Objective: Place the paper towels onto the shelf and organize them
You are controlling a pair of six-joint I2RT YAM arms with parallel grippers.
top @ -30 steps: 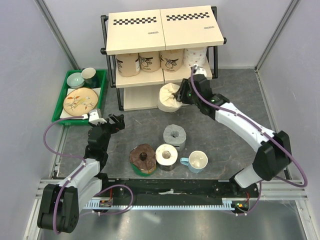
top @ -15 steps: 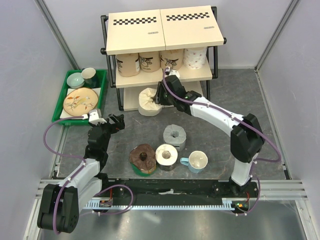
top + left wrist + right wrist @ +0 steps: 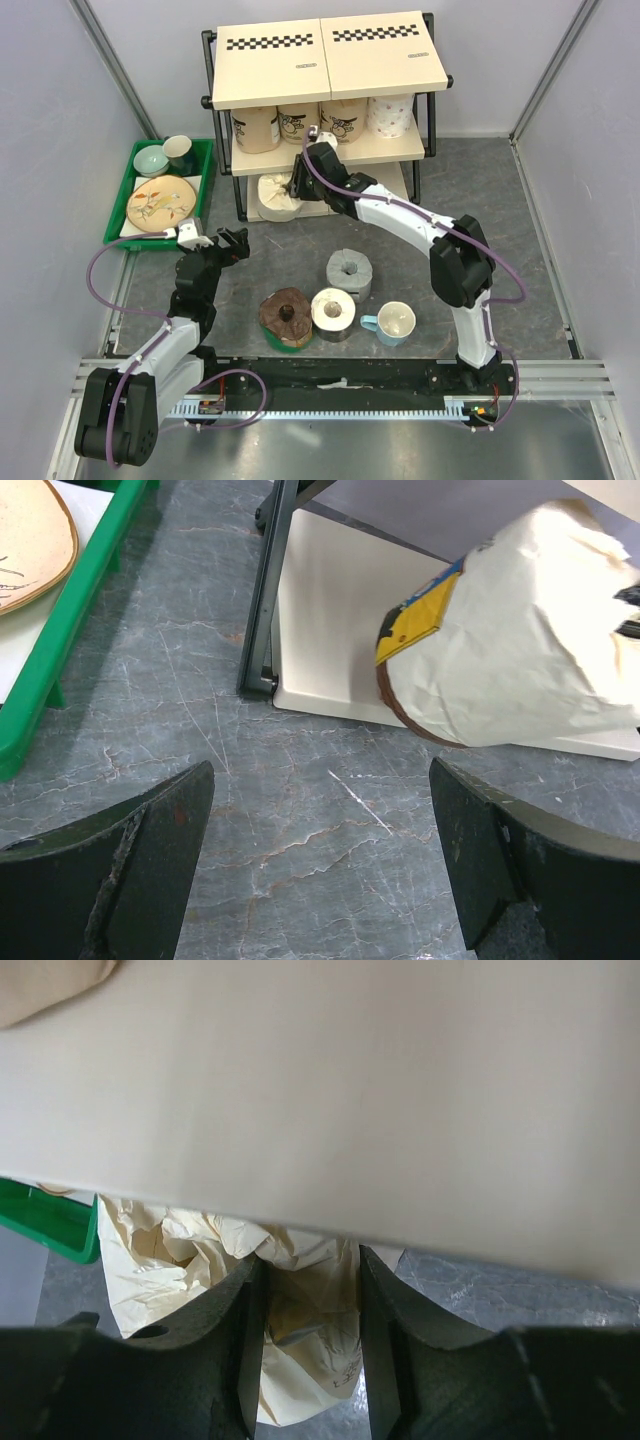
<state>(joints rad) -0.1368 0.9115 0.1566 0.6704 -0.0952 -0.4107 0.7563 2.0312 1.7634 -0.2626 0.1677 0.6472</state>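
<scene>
Here the right gripper (image 3: 305, 1332) is pinching the crumpled wrapper of a cream roll (image 3: 274, 195), its fingers nearly together on the paper. It is holding the roll low under the middle board (image 3: 320, 1090) of the shelf (image 3: 330, 55) — likely because that tier is carrying four rolls (image 3: 298, 122) while the bottom board (image 3: 325, 620) has room. The roll is sitting at that board's front edge; I cannot tell if it is resting there. The left gripper (image 3: 320, 820) is hovering over the table (image 3: 560, 230), fingers spread wide and empty — probably keeping out of the way. Three loose rolls (image 3: 349, 270) are waiting on the table.
</scene>
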